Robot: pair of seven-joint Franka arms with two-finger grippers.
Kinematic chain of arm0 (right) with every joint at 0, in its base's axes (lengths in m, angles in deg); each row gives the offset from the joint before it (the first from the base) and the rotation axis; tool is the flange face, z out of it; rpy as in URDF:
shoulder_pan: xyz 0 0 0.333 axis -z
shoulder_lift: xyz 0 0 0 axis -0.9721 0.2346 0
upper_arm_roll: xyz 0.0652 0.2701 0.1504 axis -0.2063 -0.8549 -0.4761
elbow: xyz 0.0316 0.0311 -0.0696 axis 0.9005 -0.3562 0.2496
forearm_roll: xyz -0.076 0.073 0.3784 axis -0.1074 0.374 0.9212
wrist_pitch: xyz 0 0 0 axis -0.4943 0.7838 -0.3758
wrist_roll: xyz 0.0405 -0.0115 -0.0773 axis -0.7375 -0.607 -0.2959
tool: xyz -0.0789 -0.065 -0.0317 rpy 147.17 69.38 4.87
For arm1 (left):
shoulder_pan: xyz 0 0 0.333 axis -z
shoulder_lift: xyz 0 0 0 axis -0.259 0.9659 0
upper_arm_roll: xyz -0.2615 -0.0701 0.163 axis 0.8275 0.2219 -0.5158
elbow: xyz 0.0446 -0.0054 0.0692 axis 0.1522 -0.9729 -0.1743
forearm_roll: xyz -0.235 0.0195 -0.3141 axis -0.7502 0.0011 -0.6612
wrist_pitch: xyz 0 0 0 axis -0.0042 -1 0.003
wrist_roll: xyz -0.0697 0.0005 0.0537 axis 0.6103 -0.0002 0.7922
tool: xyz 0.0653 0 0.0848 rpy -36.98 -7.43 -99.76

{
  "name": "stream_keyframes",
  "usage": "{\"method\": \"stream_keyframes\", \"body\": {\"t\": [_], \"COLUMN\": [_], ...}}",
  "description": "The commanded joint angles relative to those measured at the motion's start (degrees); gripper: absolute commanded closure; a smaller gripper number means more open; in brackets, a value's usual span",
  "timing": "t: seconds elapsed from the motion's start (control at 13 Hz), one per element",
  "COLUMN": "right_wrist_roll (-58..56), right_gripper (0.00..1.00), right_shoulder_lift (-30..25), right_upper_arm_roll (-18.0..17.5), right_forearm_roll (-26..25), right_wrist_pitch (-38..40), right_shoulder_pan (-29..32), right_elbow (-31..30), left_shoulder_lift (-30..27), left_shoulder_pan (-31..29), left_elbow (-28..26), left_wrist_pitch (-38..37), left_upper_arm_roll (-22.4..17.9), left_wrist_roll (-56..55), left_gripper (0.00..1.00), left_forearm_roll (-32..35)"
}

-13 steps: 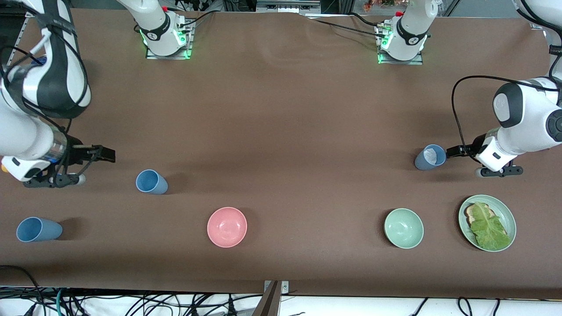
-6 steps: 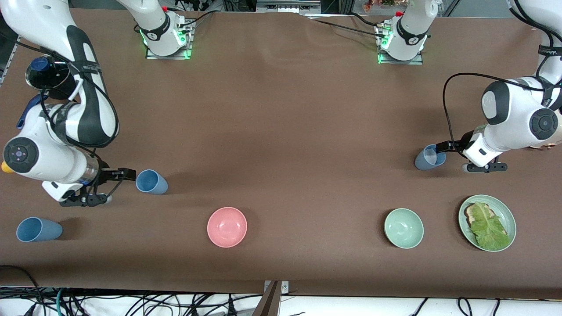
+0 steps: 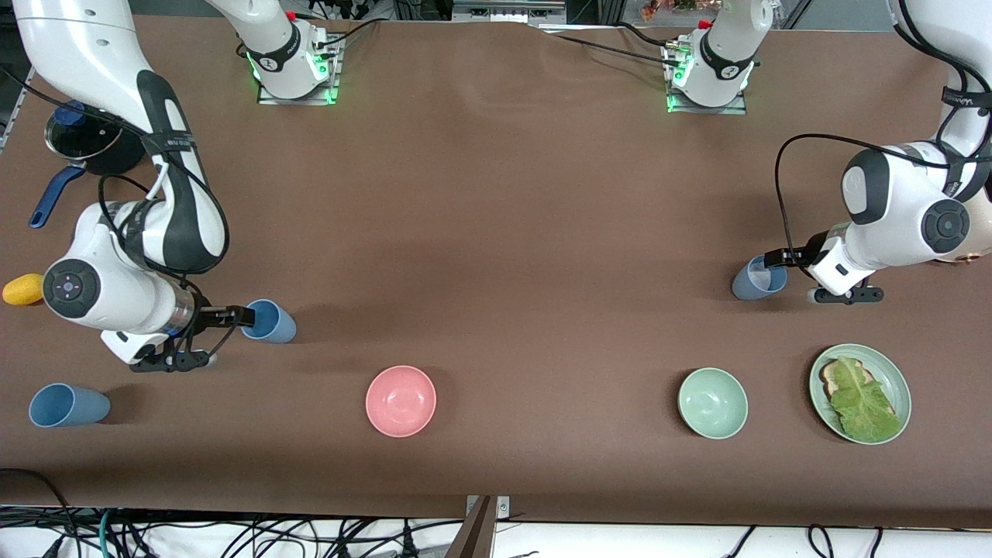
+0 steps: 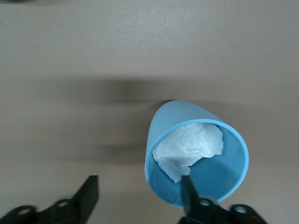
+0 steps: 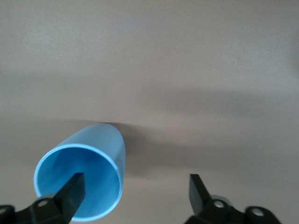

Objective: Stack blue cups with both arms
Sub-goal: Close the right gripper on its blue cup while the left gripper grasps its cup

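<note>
No words, numbers or signs can be read with any certainty. The black joint band of the left arm (image 3: 966,97) carries a short line of small white lettering, and the black band on the right arm (image 3: 172,138) has a similar mark, but neither can be made out.

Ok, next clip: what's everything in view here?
Cups: 3; sky-blue cup at the right arm's end; blue cup nearer the camera there; grey-blue cup, paper inside, at the left arm's end.
Bowls: 2; pink bowl, green bowl, both nearer the camera.
Plate: 1, green, bread and lettuce on it, beside the green bowl.
Pan: 1, dark, blue handle, right arm's end.
Yellow object: 1, right arm's end.
Table: brown.
Hands: 2, black; right hand open at the sky-blue cup's rim; left hand open at the grey-blue cup's rim.
</note>
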Motion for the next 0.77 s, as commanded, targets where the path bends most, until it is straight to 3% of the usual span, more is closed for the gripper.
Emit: {"method": "stream_keyframes", "body": {"t": [0.0, 0.08, 0.46, 0.69], "right_wrist_roll": [-0.45, -0.45, -0.19, 0.16], "right_gripper": [0.13, 0.19, 0.59, 0.82], "right_shoulder_lift": [1.49, 1.67, 1.85, 1.85], "right_upper_arm_roll": [-0.26, -0.26, -0.43, -1.05], "right_forearm_roll": [0.97, 0.97, 1.50, 1.68], "right_wrist_pitch": [-0.13, -0.04, 0.48, 0.84], "right_shoulder_pan": [0.30, 0.30, 0.30, 0.30], "right_elbow": [1.28, 1.02, 0.93, 0.93], "left_shoulder_lift": [0.37, 0.89, 2.57, 2.48], "left_shoulder_pan": [0.45, 0.45, 2.82, 7.90], "left_elbow": [0.45, 1.15, 5.63, 7.57], "left_wrist_pitch": [0.65, 0.56, -0.14, -0.23], "left_upper_arm_roll": [-0.02, -0.02, 1.03, 2.78], "left_wrist_roll": [1.05, 0.88, -0.70, -12.86], "left_gripper": [0.77, 0.98, 1.00, 1.00], "left_forearm_roll": [-1.47, -1.56, -9.90, -10.43]}}
